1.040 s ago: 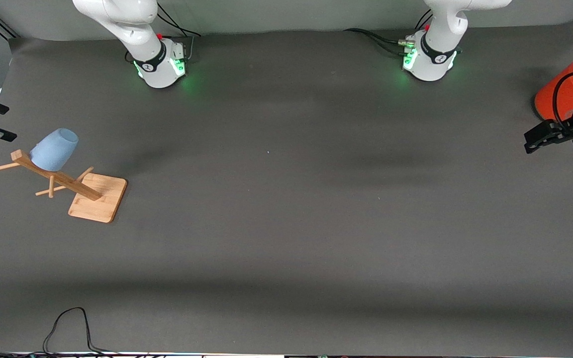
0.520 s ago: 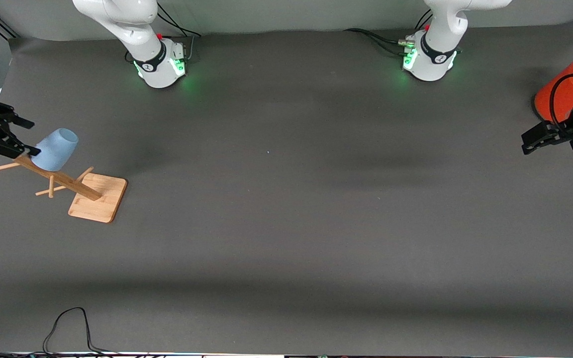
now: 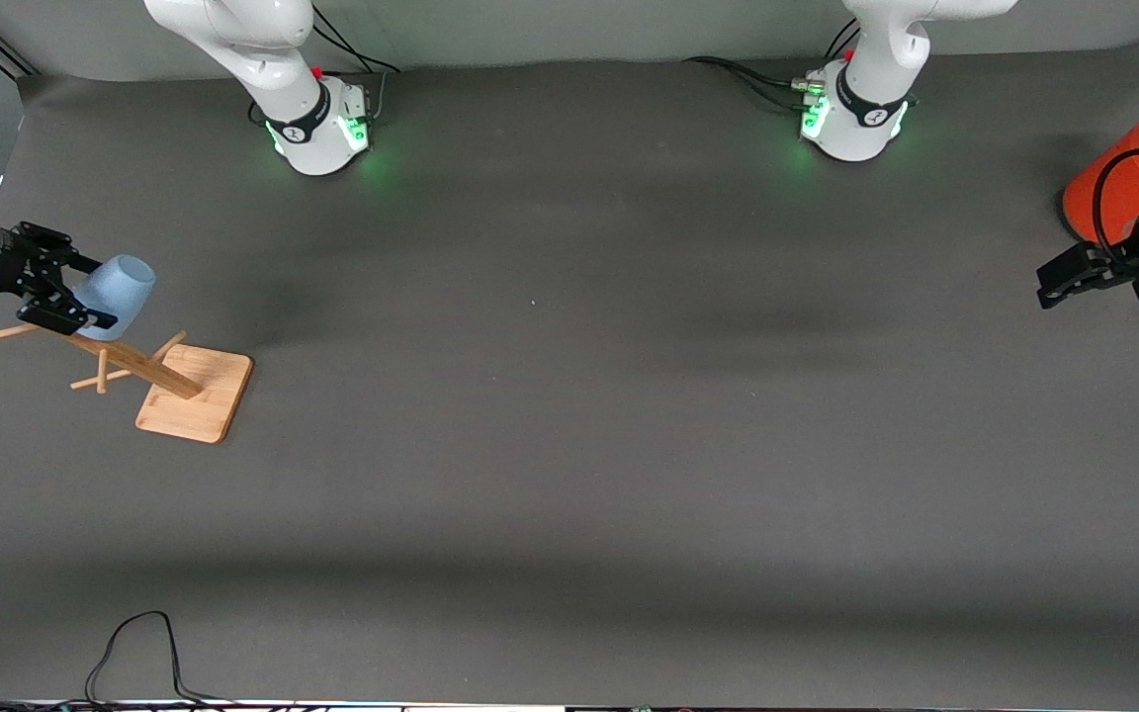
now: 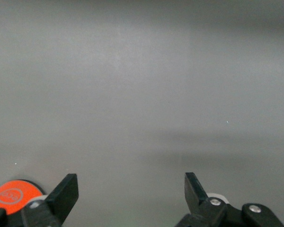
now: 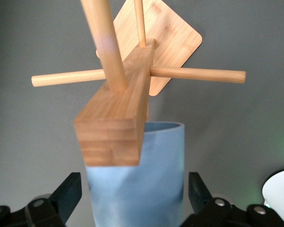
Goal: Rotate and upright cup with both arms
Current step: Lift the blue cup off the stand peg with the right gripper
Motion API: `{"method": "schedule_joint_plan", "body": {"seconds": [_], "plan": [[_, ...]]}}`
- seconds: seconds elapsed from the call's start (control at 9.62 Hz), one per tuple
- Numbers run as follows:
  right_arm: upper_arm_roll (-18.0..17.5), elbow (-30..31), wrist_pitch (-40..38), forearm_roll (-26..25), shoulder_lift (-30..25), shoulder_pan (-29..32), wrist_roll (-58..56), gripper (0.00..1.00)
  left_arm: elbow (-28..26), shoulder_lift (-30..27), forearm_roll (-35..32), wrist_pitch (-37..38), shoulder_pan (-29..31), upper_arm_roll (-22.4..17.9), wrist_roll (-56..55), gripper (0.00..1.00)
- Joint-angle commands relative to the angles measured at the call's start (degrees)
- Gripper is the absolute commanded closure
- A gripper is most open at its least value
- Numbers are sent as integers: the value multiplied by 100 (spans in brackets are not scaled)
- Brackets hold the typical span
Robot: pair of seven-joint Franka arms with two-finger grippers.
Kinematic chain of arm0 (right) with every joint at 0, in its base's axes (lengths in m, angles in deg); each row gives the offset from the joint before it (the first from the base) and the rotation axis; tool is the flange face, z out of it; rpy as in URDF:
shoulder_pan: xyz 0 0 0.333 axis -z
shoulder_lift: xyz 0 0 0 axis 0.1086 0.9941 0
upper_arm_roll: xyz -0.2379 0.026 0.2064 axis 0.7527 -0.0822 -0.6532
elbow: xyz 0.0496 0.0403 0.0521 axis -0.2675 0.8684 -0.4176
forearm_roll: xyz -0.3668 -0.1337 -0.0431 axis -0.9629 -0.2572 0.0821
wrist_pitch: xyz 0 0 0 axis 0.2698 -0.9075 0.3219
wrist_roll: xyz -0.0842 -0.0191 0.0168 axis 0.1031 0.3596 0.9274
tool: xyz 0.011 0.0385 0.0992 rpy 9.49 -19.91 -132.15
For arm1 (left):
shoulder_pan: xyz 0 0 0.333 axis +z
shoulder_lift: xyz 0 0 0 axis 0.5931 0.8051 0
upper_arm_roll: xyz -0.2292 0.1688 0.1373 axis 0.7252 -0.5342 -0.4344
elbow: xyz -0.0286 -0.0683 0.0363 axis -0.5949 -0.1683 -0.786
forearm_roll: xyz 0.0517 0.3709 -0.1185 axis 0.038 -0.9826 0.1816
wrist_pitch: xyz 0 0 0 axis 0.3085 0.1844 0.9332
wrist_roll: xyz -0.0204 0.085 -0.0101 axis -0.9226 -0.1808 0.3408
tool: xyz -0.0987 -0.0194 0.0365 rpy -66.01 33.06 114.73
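- Cup (image 3: 118, 295) first: in your front view the small light-blue tumbler hangs on a peg of the wooden rack (image 3: 139, 368), tilted, its closed base pointing up, at the right arm's end of the worktop (image 3: 569, 445).
- You can see the rack's square base plate lying nearer to the front camera than the cup, with its post leaning up toward the cup.
- Your right end effector (image 3: 77, 294) is at the cup's mouth end; its two fingers stand apart, one on each flank of the cup. Whether they touch the wall you cannot tell from this view.
- Your left end effector (image 3: 1052, 287) hangs at the left arm's end of the worktop, just beside the orange can (image 3: 1118, 190), and that arm waits.
- A black cable (image 3: 139, 653) loops along the worktop's edge nearest the front camera.
- Left wrist view: your left end effector (image 4: 131, 191) has its fingers wide apart with nothing between them, over bare grey worktop (image 4: 142, 94). A piece of the orange can (image 4: 12, 195) shows by one finger.
- Right wrist view: the cup (image 5: 137, 179) sits between the spread fingers of your right end effector (image 5: 135, 191), with a gap showing on each side, so nothing is gripped.
- The rack (image 5: 120, 113) stands in front of the cup here, its block end overlapping the cup's wall and its pegs crossing above.
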Motion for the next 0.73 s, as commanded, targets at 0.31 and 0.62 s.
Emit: {"method": "schedule_joint_plan", "body": {"seconds": [0.31,0.62], "plan": [[-11,43,29,135,-7,-22,63,38,19,-47,23,0,-181,87,-126,0],[-125,-359,-435,135,-87,-48,308,38,-78,-12,15,-106,-190,96,-100,0]]}}
